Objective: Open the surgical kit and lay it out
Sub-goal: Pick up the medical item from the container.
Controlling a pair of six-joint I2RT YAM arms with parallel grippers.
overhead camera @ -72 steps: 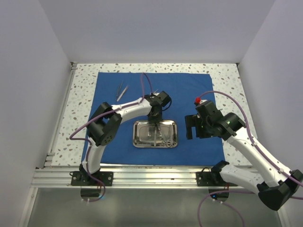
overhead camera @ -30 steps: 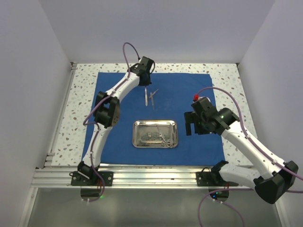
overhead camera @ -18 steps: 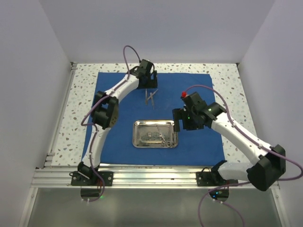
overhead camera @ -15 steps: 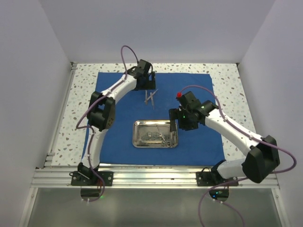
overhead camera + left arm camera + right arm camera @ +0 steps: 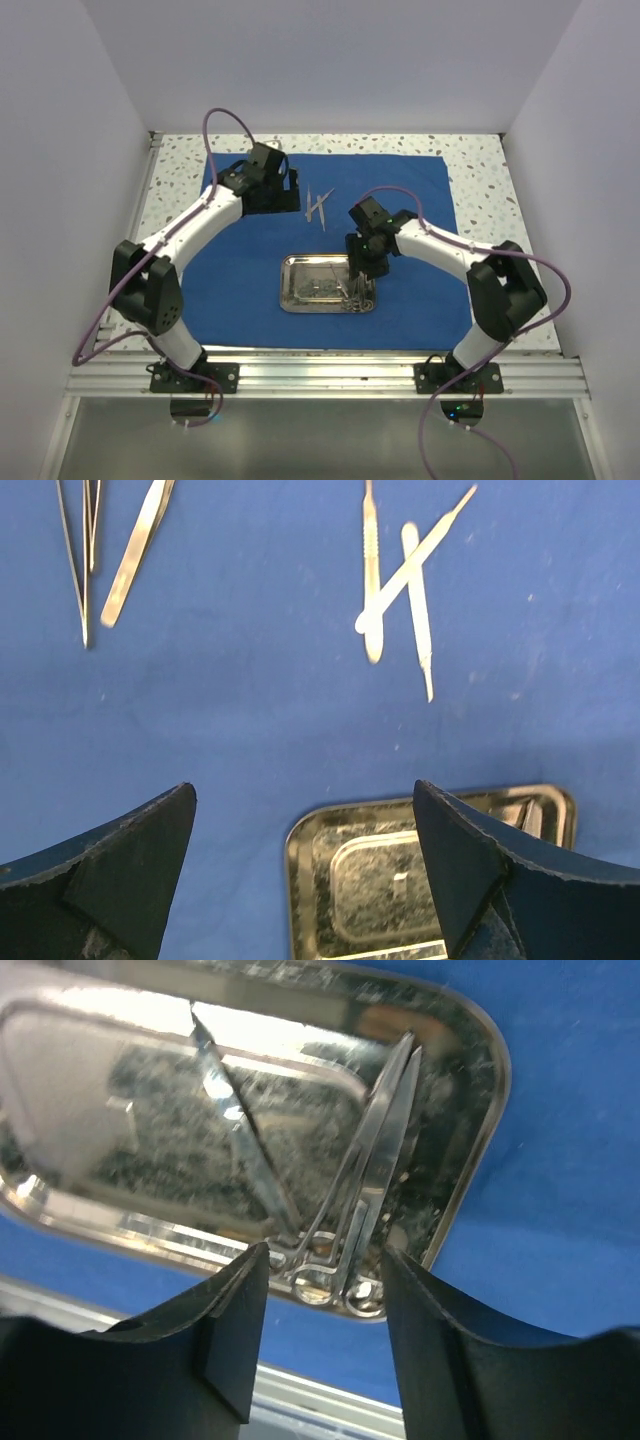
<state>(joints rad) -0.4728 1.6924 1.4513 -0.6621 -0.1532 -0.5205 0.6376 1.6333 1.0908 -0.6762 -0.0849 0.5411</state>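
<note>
Royal-blue cloth wrap (image 5: 240, 290): lies opened out flat on the speckled worktop (image 5: 480, 170) and covers most of it.

Steel tray (image 5: 285, 290): sits on the near middle of the cloth, long side running left to right. Holds a few thin silver instruments, bunched toward its right end. From the right wrist view, a ring-handled instrument (image 5: 385, 1130), scissors or forceps, cannot tell which: lies with its rings against the near rim and its tips pointing away. Just left of it, a slim straight instrument (image 5: 235, 1135): slants across the tray floor.

Right gripper (image 5: 325, 1255): hangs low over the right end of the tray, fingers parted, one on each side of the ring handles. Pinches nothing; cannot tell whether it touches the rings.

Left gripper (image 5: 300, 790): hovers over the cloth beyond the tray and to its left, fingers spread wide, empty.

Crossed handles (image 5: 400, 575): three slim silver pieces on the bare cloth past the far rim of the tray, one laid slantwise over the other two. Apart from the tray, touching only each other.

Tweezers (image 5: 130, 545): two pairs side by side on the cloth, further left, at the top edge of the left wrist view; well apart from the crossed pieces.
</note>
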